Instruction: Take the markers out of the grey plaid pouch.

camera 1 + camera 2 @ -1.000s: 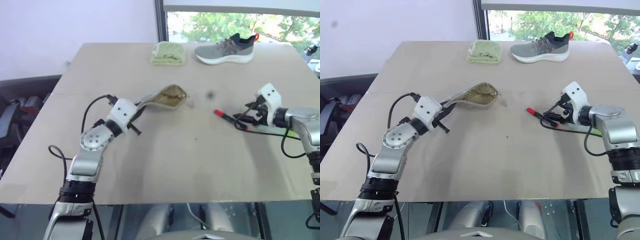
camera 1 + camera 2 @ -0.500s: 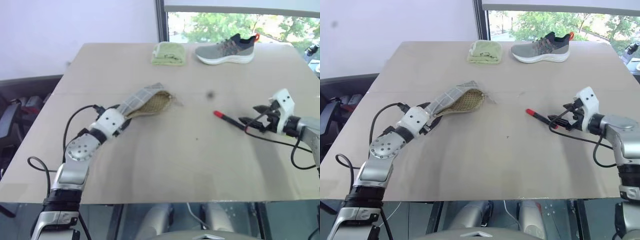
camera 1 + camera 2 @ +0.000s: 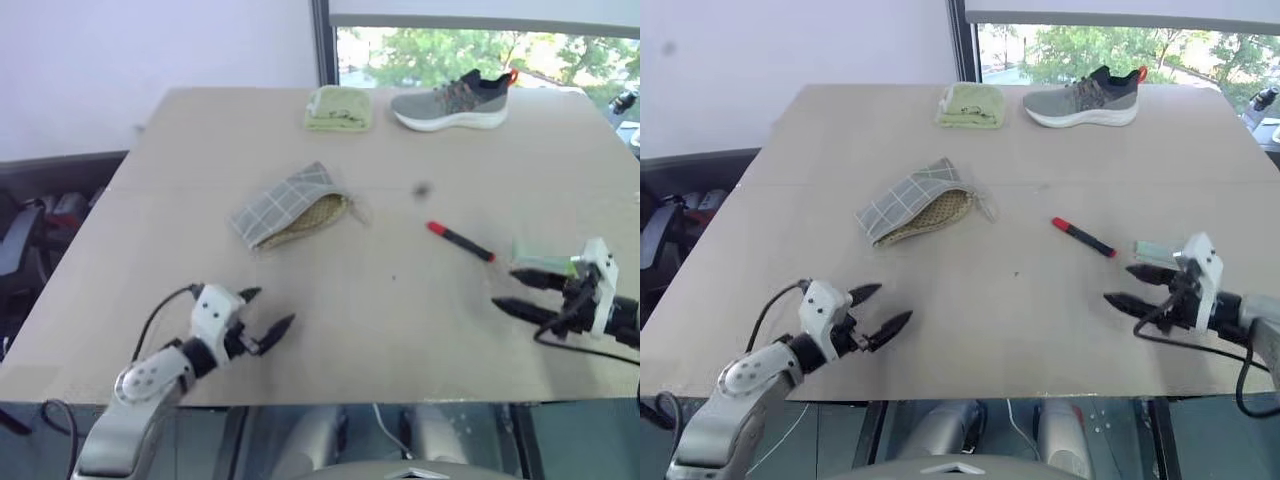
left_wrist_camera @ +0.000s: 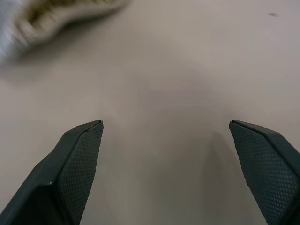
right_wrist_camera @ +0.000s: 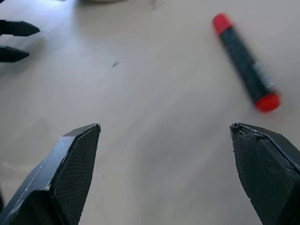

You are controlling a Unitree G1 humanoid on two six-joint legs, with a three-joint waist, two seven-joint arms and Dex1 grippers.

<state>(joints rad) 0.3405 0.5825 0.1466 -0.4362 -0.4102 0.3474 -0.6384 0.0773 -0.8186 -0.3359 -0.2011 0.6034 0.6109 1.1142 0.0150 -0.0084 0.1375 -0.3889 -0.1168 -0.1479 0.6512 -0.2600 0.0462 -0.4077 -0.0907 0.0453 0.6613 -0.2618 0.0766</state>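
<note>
I see the grey plaid pouch [image 3: 915,202] lying flat mid-table with its tan-lined mouth facing the right side. The red marker with a black barrel [image 3: 1083,237] lies on the bare tabletop [image 3: 1010,320] to the right of the pouch, well apart from it. The pale green marker [image 3: 1158,249] lies further right, just beside my right gripper [image 3: 1127,285], whose fingers are spread wide and hold nothing. My left gripper [image 3: 880,309] hovers near the front edge, fingers spread wide, empty. A folded yellow-green cloth [image 3: 970,104] and a grey sneaker [image 3: 1082,97] sit at the far edge.
</note>
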